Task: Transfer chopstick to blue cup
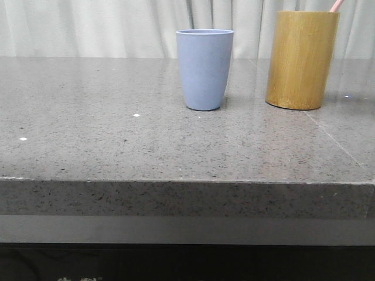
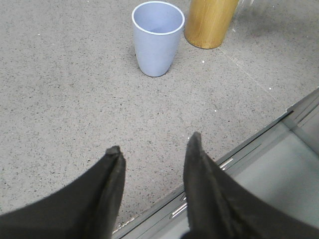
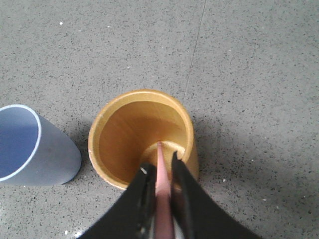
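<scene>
The pale pink chopstick stands in the yellow-brown bamboo holder, its lower end on the holder's floor. My right gripper hangs over the holder's rim, shut on the chopstick, one dark finger tight on each side. In the front view only the chopstick's top sticks out of the holder. The blue cup stands upright and empty just left of the holder, also seen as the blue cup. My left gripper is open and empty above the table's front edge, well short of the blue cup.
The grey speckled stone table carries the cup and the holder near its back. Its front edge runs under my left gripper, with a metal frame below. A pale curtain hangs behind.
</scene>
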`<state>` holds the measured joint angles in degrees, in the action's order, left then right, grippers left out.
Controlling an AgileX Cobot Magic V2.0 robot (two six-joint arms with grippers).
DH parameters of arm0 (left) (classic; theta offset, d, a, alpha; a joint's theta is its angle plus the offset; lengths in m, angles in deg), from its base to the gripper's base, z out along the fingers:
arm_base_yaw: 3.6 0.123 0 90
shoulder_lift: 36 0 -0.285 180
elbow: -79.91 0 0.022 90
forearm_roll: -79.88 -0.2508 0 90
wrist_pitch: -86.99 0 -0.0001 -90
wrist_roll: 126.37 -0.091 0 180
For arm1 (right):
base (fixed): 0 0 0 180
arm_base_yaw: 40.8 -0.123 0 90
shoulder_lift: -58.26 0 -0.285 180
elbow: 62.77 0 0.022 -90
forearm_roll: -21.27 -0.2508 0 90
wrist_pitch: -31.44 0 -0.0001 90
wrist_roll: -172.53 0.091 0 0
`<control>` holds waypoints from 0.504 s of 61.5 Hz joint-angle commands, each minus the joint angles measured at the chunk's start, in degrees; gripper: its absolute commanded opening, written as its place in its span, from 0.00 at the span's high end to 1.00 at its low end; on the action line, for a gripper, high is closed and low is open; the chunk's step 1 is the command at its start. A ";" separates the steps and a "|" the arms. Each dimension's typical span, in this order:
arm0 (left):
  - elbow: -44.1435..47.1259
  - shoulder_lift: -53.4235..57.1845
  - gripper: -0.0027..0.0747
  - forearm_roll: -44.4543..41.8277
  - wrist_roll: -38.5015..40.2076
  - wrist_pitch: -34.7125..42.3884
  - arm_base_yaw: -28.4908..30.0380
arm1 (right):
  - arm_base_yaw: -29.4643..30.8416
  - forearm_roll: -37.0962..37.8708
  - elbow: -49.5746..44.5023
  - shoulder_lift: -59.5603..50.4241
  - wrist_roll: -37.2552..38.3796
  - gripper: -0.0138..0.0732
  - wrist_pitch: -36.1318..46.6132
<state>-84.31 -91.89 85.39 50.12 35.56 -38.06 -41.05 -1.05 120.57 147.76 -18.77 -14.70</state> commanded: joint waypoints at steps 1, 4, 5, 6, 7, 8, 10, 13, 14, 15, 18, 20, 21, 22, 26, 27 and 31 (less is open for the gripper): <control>-1.52 0.21 0.58 0.97 0.66 3.82 0.13 | 0.11 -1.20 2.03 -1.86 -0.54 0.85 2.00; -1.52 0.21 0.58 0.97 0.66 3.82 0.13 | 0.11 -1.20 2.03 -1.86 -0.54 0.87 1.86; -1.52 0.21 0.58 0.97 0.66 3.82 0.13 | 0.11 -1.20 2.03 -1.86 -0.54 0.88 1.78; -1.52 0.21 0.58 0.97 0.66 3.82 0.13 | 0.11 -1.20 2.03 -1.86 -0.54 0.88 1.73; -1.52 0.21 0.59 0.97 0.66 3.82 0.13 | 0.11 -1.20 2.03 -1.86 -0.54 0.89 1.73; -1.52 0.21 0.58 0.97 0.66 3.82 0.13 | 0.11 -1.20 2.03 -1.86 -0.54 0.89 1.73; -1.52 0.21 0.58 0.97 0.66 3.82 0.13 | 0.11 -1.20 2.03 -1.86 -0.54 0.90 1.59; -1.52 0.21 0.59 0.97 0.66 3.82 0.13 | 0.11 -1.20 2.15 -1.86 -0.60 0.90 1.24; -1.52 0.21 0.58 0.97 0.66 3.82 0.13 | 0.11 -1.20 2.30 -1.91 -0.60 0.90 1.07; -1.52 0.21 0.58 0.97 0.66 3.82 0.13 | 0.11 -1.20 2.42 -1.91 -0.66 0.90 0.93; -1.52 0.21 0.58 0.97 0.66 3.82 0.13 | 0.11 -1.14 3.18 -1.91 -0.66 0.90 0.11; -1.52 0.21 0.58 0.97 0.66 3.82 0.13 | 0.11 -1.13 4.07 -1.91 -0.95 0.90 -0.54; -1.52 0.21 0.58 0.97 0.66 3.82 0.13 | 0.11 -1.13 4.51 -1.91 -1.11 0.90 -0.90; -1.52 0.21 0.58 0.97 0.66 3.82 0.13 | 0.11 -1.13 5.26 -1.91 -1.39 0.90 -1.60; -1.52 0.21 0.58 0.97 0.66 3.82 0.13 | 0.11 -1.13 8.46 -1.91 -2.24 0.90 -4.50; -1.52 0.21 0.58 0.97 0.66 3.82 0.13 | 0.11 -1.13 9.18 -1.91 -2.37 0.90 -5.07; -1.52 0.21 0.58 0.97 0.66 3.82 0.13 | 0.11 -1.13 12.71 -1.91 -3.01 0.90 -7.57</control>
<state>-84.31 -91.89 85.39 50.25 35.56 -38.06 -41.05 -1.20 127.39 148.01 -20.11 -22.00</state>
